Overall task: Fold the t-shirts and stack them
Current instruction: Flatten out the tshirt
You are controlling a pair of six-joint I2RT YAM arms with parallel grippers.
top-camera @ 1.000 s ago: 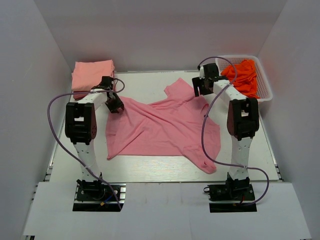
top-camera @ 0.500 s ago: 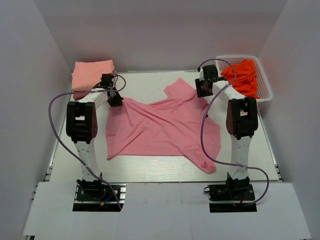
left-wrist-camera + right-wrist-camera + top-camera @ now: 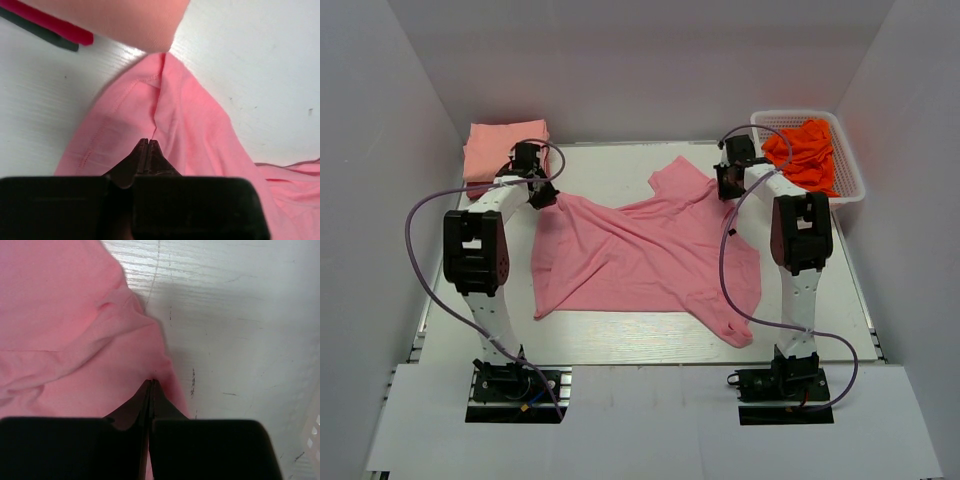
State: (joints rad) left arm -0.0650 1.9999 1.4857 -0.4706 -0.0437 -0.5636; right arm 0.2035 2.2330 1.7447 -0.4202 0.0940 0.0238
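A rose-pink t-shirt (image 3: 640, 255) lies spread and wrinkled in the middle of the table. My left gripper (image 3: 542, 196) is at the shirt's far left corner, shut, with a ridge of the pink cloth (image 3: 190, 125) pinched at its tips (image 3: 148, 141). My right gripper (image 3: 725, 186) is at the far right edge, also shut, and the cloth (image 3: 75, 330) puckers into its tips (image 3: 151, 381). A folded salmon-peach t-shirt (image 3: 502, 146) sits at the back left. Orange-red t-shirts (image 3: 805, 152) are heaped in the basket.
The white lattice basket (image 3: 852, 186) stands at the back right, just right of my right arm; its corner (image 3: 312, 437) shows in the right wrist view. The folded peach shirt (image 3: 125, 20) lies just beyond my left gripper, with a red and dark strip (image 3: 50, 25) beside it. White walls enclose the table.
My left gripper has moved slightly toward the back and my right one down, and both have closed from open onto the pink shirt's far corners. The shirt itself has barely shifted.
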